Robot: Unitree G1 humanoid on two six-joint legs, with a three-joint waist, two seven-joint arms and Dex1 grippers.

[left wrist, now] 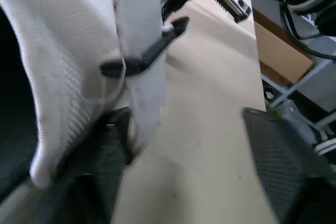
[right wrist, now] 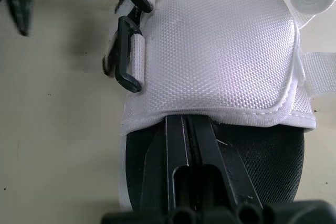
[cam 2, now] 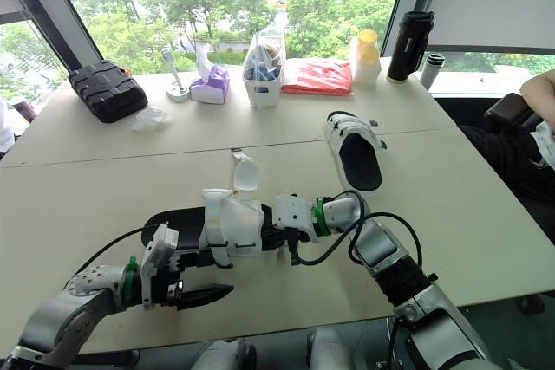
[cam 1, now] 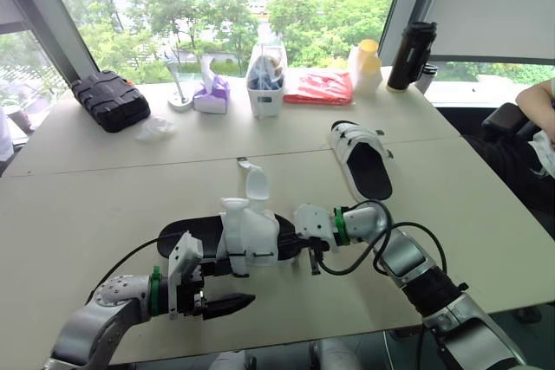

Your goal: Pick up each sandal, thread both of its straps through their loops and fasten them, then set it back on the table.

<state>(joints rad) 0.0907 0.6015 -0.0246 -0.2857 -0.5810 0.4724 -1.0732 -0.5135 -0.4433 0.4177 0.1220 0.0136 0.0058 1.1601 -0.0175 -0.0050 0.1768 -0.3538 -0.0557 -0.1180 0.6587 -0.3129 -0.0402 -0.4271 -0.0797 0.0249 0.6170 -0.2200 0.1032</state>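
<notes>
The sandal lies left-to-right across lower centre. Your right gripper, clenched, is tucked under its upper, probably pinning it. Your left gripper, released, sits just below, nearest the loops.

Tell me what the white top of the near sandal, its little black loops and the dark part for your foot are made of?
White upper: woven cloth, perhaps nylon-like, slightly shiny; a fine grid weave and a stitched edge show.
Black loops: probably hard plastic, smooth with a soft gleam.
Footbed: dark and matt with a fine texture, either fabric or foam; the look leaves that open.
</notes>
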